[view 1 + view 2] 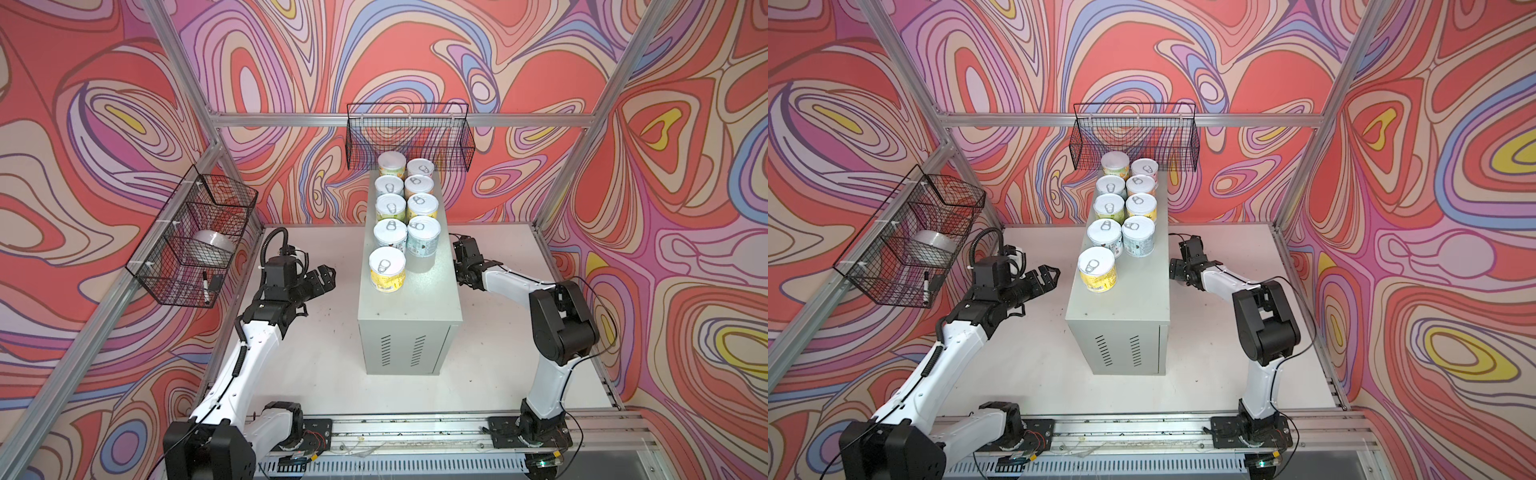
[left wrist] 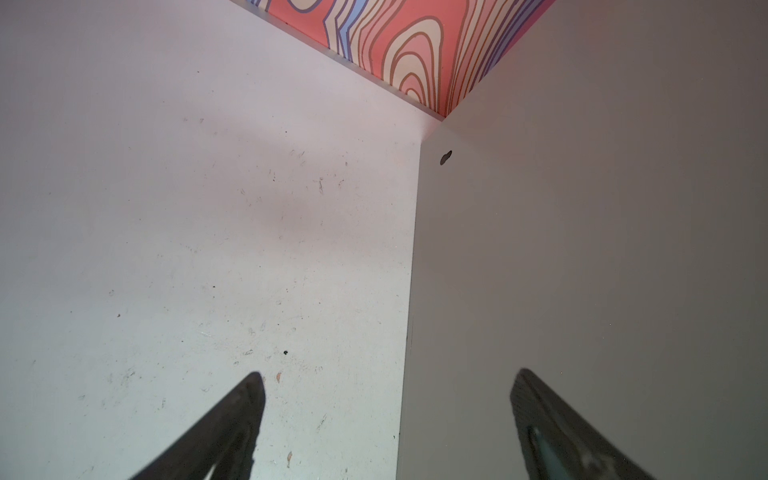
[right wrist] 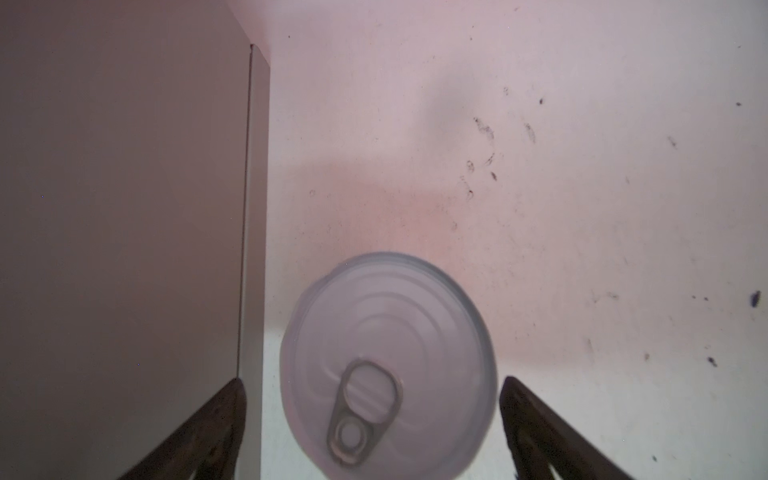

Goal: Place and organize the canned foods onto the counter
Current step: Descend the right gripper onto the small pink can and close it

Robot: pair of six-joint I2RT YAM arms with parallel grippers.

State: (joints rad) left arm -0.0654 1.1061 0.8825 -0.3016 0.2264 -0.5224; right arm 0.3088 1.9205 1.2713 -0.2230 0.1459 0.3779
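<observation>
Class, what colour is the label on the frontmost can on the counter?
Yellow. The frontmost can shows best in a top view.

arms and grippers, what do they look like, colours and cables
Both arms have white shells with bulky black joints. The left arm carries a ribbed black hose along its side, looping over the wrist; the right arm trails a thin black wire. The gripper fingers are dark and taper to blunt tips.

Left arm, right arm — both jaws wide apart

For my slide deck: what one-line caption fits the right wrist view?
Open right pincer frames a can on the table beside the counter.
</observation>
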